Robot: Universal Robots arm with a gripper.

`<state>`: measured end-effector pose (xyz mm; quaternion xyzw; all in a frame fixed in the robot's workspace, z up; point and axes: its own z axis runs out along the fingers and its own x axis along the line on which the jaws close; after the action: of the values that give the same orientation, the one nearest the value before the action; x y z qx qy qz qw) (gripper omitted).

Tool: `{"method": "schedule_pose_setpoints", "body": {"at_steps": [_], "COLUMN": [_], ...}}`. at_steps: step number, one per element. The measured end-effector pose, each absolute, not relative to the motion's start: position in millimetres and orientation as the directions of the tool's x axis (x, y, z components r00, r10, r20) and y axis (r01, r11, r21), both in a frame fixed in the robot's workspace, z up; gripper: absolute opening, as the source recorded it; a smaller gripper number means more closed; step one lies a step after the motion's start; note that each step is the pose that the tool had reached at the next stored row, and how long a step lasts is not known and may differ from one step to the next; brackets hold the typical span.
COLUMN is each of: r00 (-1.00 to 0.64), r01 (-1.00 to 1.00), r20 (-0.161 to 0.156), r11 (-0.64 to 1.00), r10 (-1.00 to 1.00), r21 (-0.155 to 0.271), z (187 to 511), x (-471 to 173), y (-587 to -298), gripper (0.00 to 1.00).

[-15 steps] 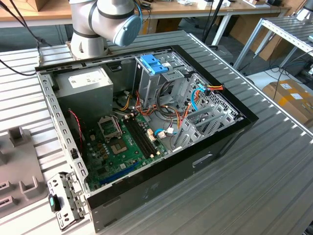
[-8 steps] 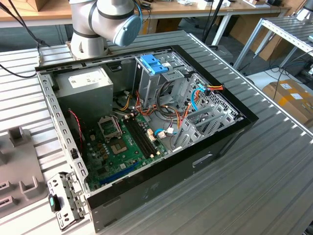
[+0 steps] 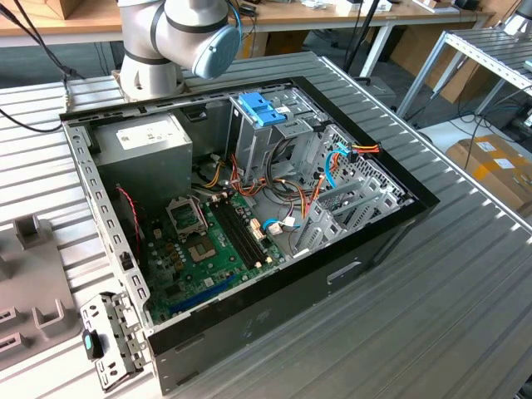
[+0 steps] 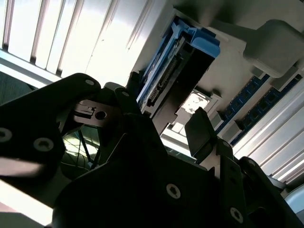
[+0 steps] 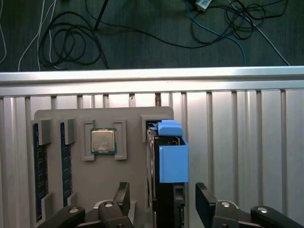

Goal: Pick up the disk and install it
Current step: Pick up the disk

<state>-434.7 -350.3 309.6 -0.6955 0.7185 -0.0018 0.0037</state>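
My gripper (image 5: 162,190) stands partly open, its two dark fingers (image 5: 207,202) one on each side of the disk (image 5: 167,202). A gap shows on both sides and nothing is gripped. The disk stands on edge in a slot at one end of the grey tray (image 5: 133,166), with a blue bracket (image 5: 173,161) capping its upper edge. Its face label is turned out of sight. Its near end is cut off in the first wrist view, and in the second wrist view my own linkage hides its lower part. Also in the tray are a processor chip (image 5: 103,141), seated in a pocket beside the disk, and two memory sticks (image 5: 39,164) at the tray's other end. The tray lies on the slatted table (image 5: 247,142). Beyond the tray, past the table's edge, loose cables (image 5: 71,42) lie on the floor. In the exterior view an open computer case (image 3: 249,208) sits below my arm (image 3: 195,33). A grey moulded piece (image 3: 29,283) at the exterior view's left is cut off, and I cannot confirm it as the tray.
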Motion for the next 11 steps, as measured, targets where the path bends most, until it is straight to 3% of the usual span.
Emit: {"method": "schedule_pose_setpoints", "body": {"at_steps": [11], "r00": [-0.030], "r01": [-1.000], "r20": [-0.003], "r11": [0.030], "r10": [-1.000], "r21": [-0.007], "z": [302.8], "x": [-435.0], "y": [-344.1], "gripper": [0.66]}}
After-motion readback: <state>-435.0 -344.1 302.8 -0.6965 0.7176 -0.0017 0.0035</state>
